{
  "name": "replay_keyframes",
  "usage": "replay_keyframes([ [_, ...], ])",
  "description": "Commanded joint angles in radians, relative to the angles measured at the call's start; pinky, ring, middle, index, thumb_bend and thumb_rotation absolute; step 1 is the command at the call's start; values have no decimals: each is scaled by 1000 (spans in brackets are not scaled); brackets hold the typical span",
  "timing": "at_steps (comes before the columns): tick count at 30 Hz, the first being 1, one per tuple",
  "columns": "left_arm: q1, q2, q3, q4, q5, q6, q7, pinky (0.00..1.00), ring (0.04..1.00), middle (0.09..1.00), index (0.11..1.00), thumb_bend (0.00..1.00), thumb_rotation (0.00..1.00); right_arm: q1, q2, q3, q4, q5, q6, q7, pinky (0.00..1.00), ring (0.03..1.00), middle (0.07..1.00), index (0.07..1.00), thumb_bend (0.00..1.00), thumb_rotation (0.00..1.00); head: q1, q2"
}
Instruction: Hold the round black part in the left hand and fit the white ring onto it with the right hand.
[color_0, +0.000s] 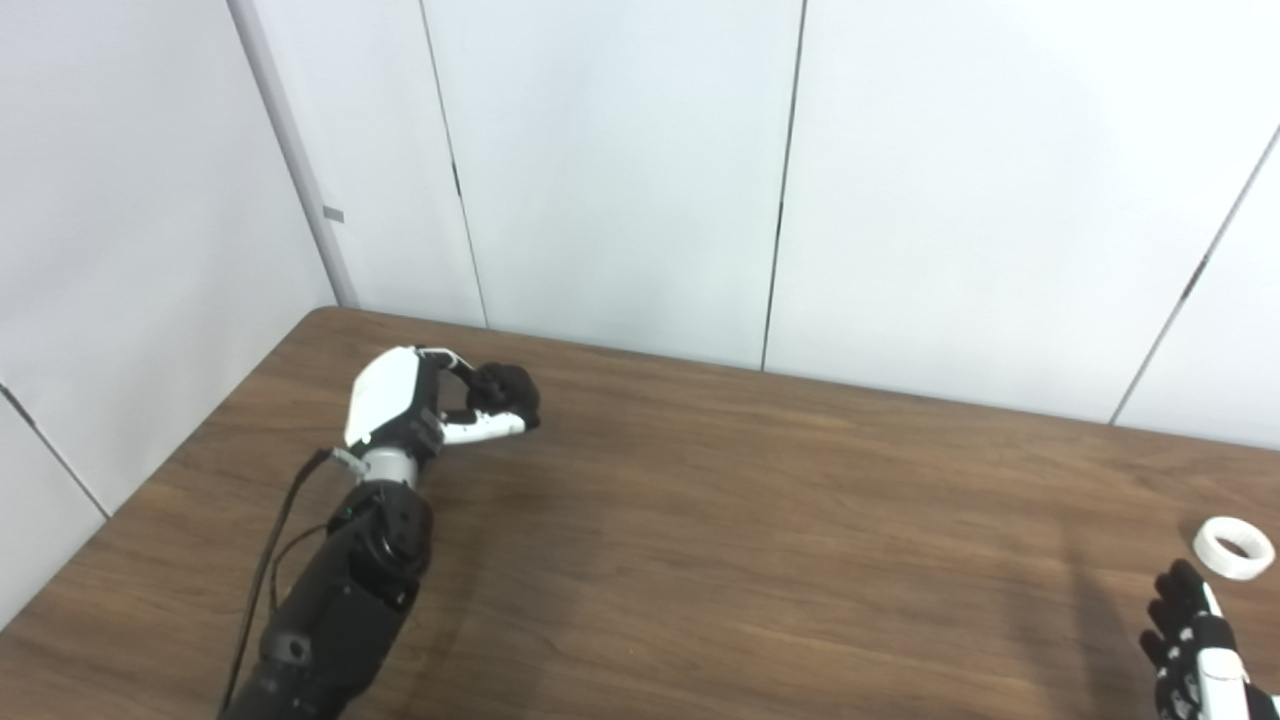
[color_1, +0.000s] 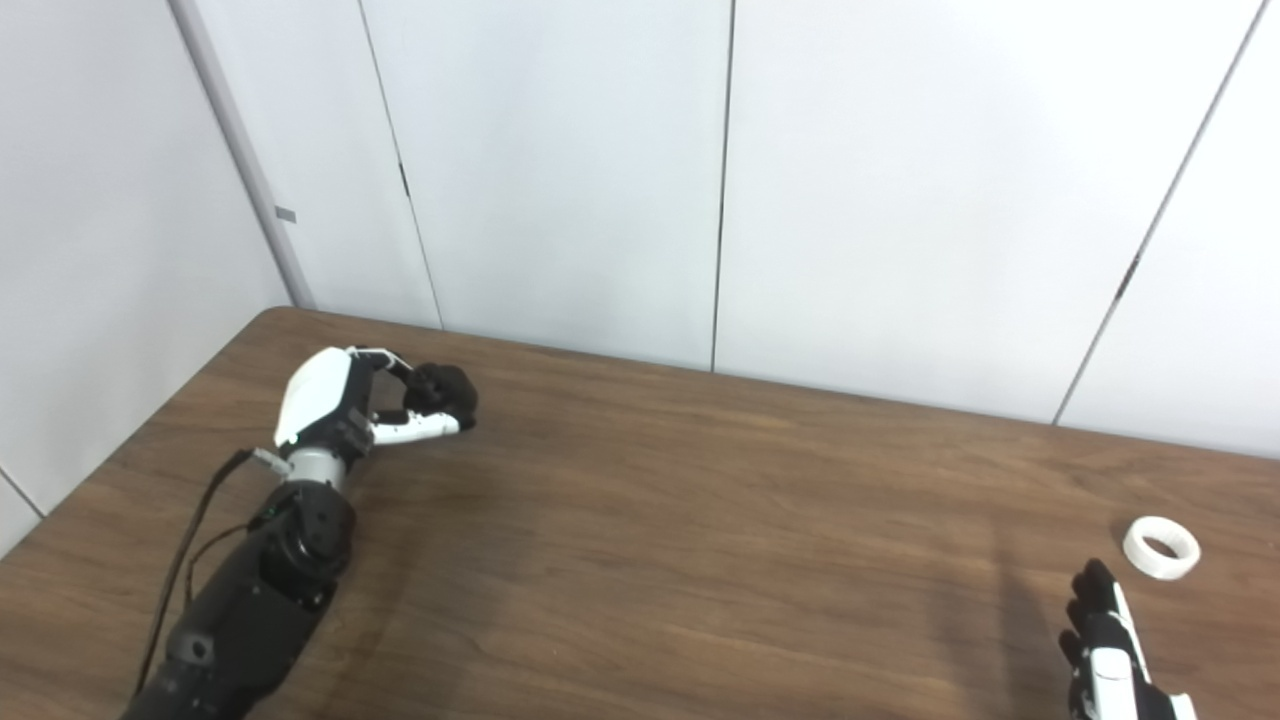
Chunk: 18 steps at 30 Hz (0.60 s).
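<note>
Fingers of the left hand (color_0: 420, 405) curl round the round black part (color_0: 507, 392) at the far left of the table (color_1: 700, 560), seemingly clamped on it, though dark on dark blurs the contact. Well apart, the white ring (color_1: 1160, 547) lies flat near the right edge, just beyond the right hand (color_1: 1105, 640), whose fingers are spread and empty. To do this step well, that hand should reach slightly forward and pinch the ring across its rim without nudging it away.
</note>
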Motion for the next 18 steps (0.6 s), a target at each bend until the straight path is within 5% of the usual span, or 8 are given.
replay_keyframes([
  [1,-19,22,-7,-69,39,-19,5,1000,945,823,482,523,46,-18,0,0,-19,-10,-28,-6,1000,1000,989,1000,364,1000,-3,3],
  [18,80,12,-168,-359,229,-53,-158,1000,916,824,484,524,53,-21,12,7,42,-45,-87,-14,1000,977,965,990,403,1000,-95,38],
])
